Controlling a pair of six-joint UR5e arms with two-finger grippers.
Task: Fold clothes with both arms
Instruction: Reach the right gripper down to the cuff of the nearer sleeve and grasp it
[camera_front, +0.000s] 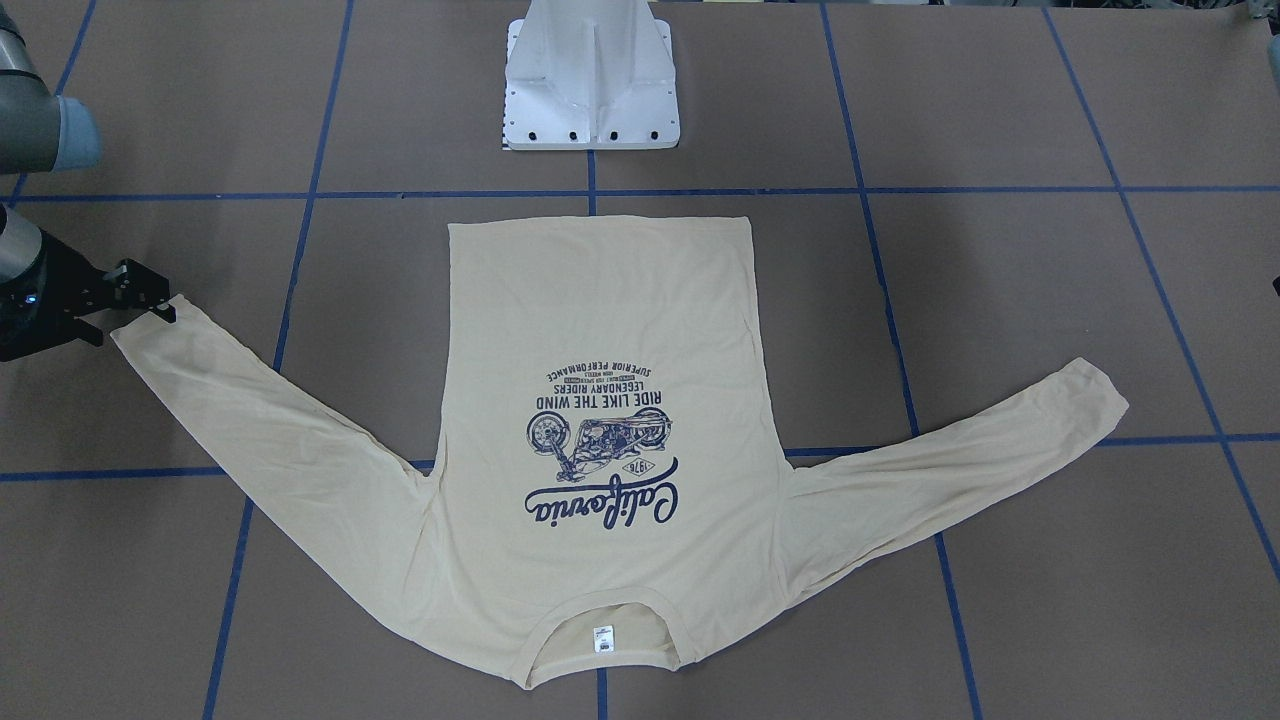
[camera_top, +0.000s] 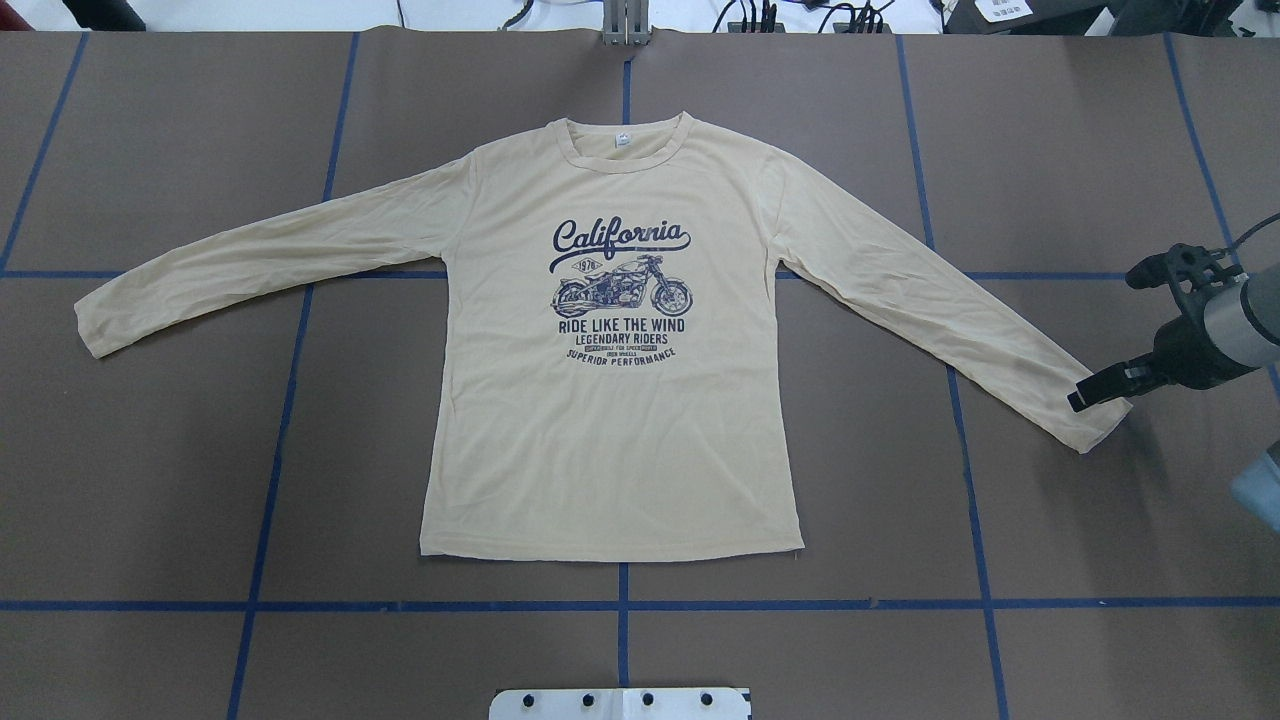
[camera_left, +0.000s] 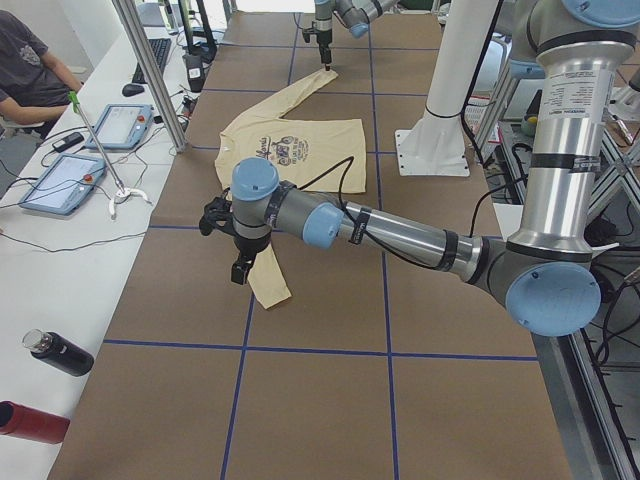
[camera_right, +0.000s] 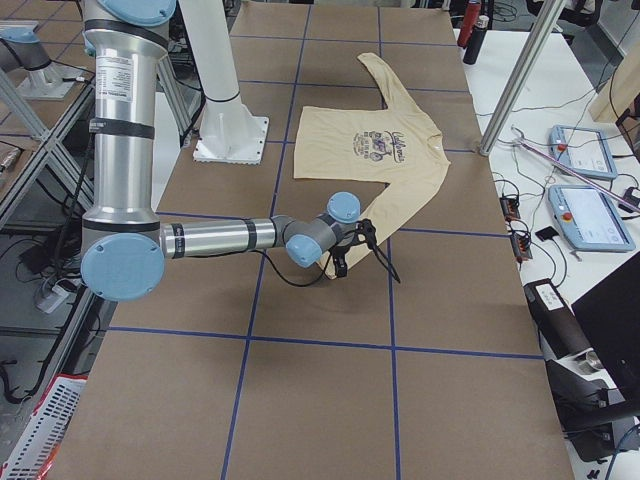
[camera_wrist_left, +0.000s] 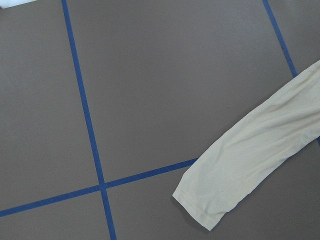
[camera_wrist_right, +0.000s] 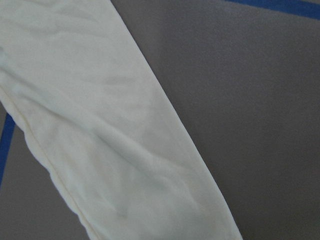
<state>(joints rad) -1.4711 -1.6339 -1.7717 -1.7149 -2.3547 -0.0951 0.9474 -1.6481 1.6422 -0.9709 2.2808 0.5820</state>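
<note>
Right gripper sits at one cuff of the T-shirt, and left gripper hovers beside the other; whether either is spread or pinching cannot be told. On the table the T-shirt lies flat, print up, no fold begun.

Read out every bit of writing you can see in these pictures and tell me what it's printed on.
"California": script on the T-shirt chest.
"1976": banner beneath it.
"RIDE LIKE THE WIND": under the motorcycle print.
"LEGENDARY RIDERS": next line.
"SUPERIOR PERFORMANCE": curved bottom line.
Two tiny lines between those: too small to read.
Neck label: too small to read.
Lettering on the left arm and right arm: blurred.
</note>
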